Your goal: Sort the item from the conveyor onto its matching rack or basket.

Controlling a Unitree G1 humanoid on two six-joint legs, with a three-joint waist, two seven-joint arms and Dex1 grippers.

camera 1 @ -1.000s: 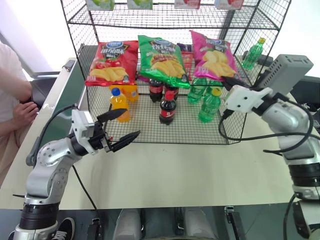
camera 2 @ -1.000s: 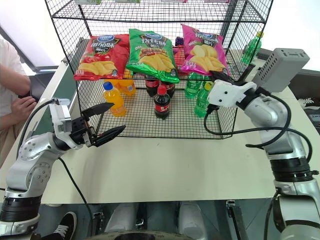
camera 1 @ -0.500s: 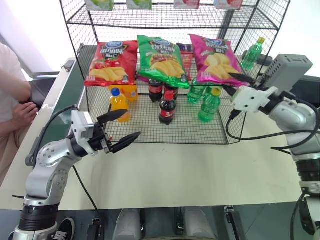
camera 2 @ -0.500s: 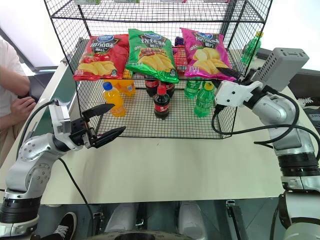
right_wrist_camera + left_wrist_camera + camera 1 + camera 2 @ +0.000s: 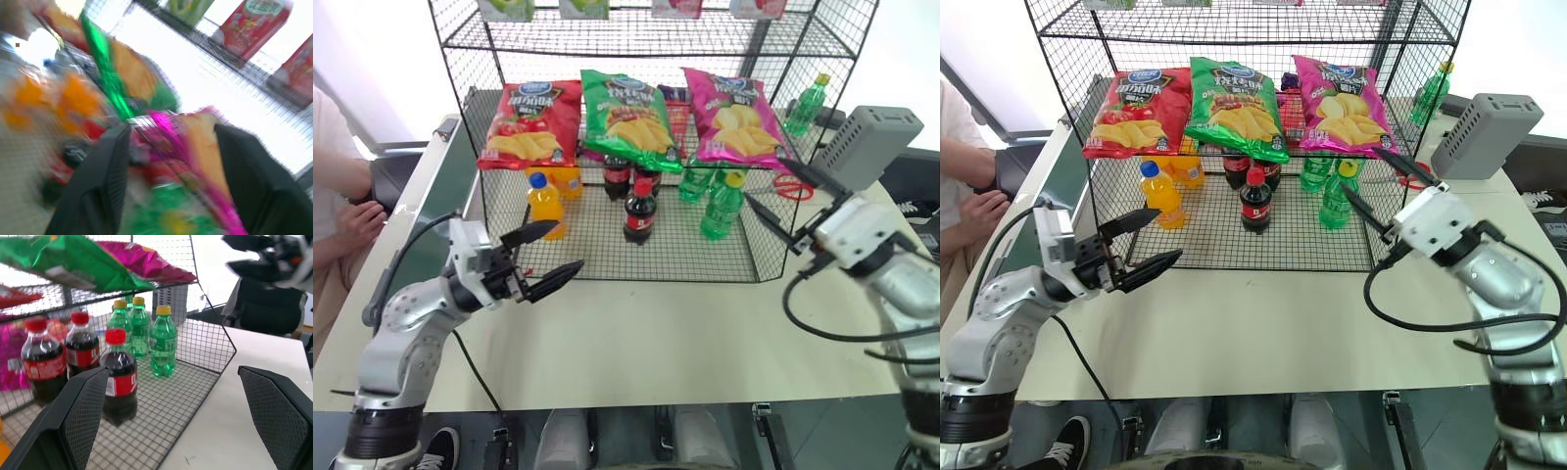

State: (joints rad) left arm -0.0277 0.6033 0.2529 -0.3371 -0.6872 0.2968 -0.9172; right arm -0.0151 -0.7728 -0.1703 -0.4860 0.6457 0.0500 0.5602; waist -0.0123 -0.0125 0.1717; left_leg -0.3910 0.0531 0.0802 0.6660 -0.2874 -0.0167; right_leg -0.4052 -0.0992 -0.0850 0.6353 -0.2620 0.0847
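The item, a magenta-pink crisp bag [image 5: 736,117], lies on the rack's [image 5: 646,34] middle shelf at the right end, beside a green bag [image 5: 626,106] and a red bag [image 5: 527,122]. My right gripper [image 5: 783,196] hovers in front of the rack's right corner, open and empty, a little short of the pink bag [image 5: 195,142]. Near the rack's lower left front, my left gripper [image 5: 566,245] is held open with nothing between its fingers [image 5: 83,411]. The conveyor [image 5: 445,186] runs along the table's left side, and no bag shows on it.
Cola bottles [image 5: 638,211], green bottles [image 5: 722,206] and orange bottles [image 5: 546,204] stand on the rack's bottom tier. A grey box [image 5: 871,147] and a green bottle [image 5: 808,103] sit at the right. A person's hand [image 5: 357,220] rests left of the conveyor.
My right gripper has opened off the pink bag, rolled, and drawn back from the shelf toward me. The bag stays on the shelf. The left gripper has barely moved.
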